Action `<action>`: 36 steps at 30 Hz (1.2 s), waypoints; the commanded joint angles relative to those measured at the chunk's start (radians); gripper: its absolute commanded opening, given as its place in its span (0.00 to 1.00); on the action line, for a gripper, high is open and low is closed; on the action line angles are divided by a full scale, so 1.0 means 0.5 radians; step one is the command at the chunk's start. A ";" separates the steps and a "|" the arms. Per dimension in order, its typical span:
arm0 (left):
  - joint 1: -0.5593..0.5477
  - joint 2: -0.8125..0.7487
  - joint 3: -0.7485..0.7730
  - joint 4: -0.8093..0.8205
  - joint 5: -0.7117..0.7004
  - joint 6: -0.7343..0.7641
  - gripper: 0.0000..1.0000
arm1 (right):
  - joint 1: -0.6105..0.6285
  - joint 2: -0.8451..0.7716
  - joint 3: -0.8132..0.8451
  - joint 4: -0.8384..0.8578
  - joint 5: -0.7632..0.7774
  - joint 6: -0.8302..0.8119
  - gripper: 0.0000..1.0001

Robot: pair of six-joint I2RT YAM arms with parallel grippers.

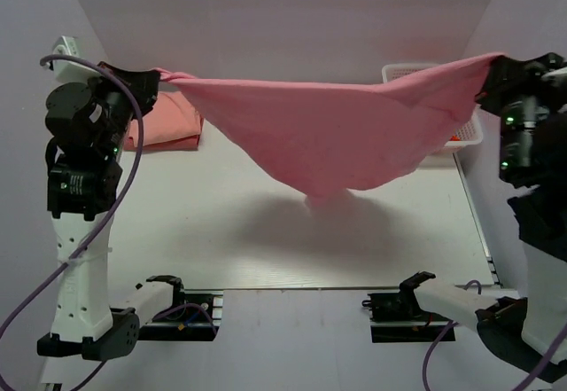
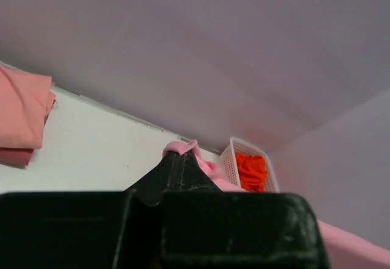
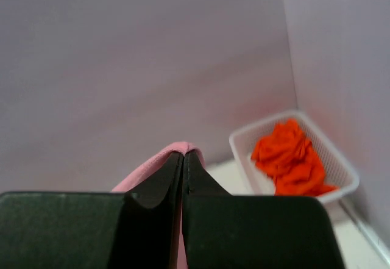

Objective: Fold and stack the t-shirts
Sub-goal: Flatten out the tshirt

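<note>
A rose pink t-shirt (image 1: 337, 129) hangs stretched in the air between my two grippers, sagging to a point just above the table's middle. My left gripper (image 1: 158, 77) is shut on its left end; pink cloth pokes past the fingertips in the left wrist view (image 2: 181, 147). My right gripper (image 1: 489, 65) is shut on its right end, with the hem showing over the tips in the right wrist view (image 3: 183, 148). A paler salmon t-shirt (image 1: 168, 123) lies folded at the back left of the table, also in the left wrist view (image 2: 21, 113).
A white plastic basket (image 1: 468, 132) holding orange cloth (image 3: 289, 158) stands at the back right, partly behind the hanging shirt. The white table (image 1: 221, 231) ends at walls on the back and both sides. The arm bases sit at the near edge.
</note>
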State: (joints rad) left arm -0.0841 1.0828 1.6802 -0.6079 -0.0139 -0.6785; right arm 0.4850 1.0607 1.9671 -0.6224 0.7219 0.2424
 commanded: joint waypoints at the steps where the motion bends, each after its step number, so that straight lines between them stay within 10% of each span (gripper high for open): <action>1: 0.012 -0.091 0.188 -0.149 -0.083 -0.008 0.00 | 0.002 -0.044 0.204 0.346 0.032 -0.365 0.00; 23: -0.010 -0.653 0.677 -0.367 -0.049 -0.116 0.00 | -0.004 -0.526 0.364 0.435 -0.962 -0.292 0.00; 36: 0.009 -0.512 0.132 -0.258 -0.046 -0.116 0.00 | 0.002 -0.486 -0.325 0.695 -0.460 -0.390 0.00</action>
State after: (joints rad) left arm -0.0860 0.7502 1.8328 -0.7528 -0.0162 -0.7341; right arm 0.4854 0.7788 1.9045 -0.3691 0.3447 0.0818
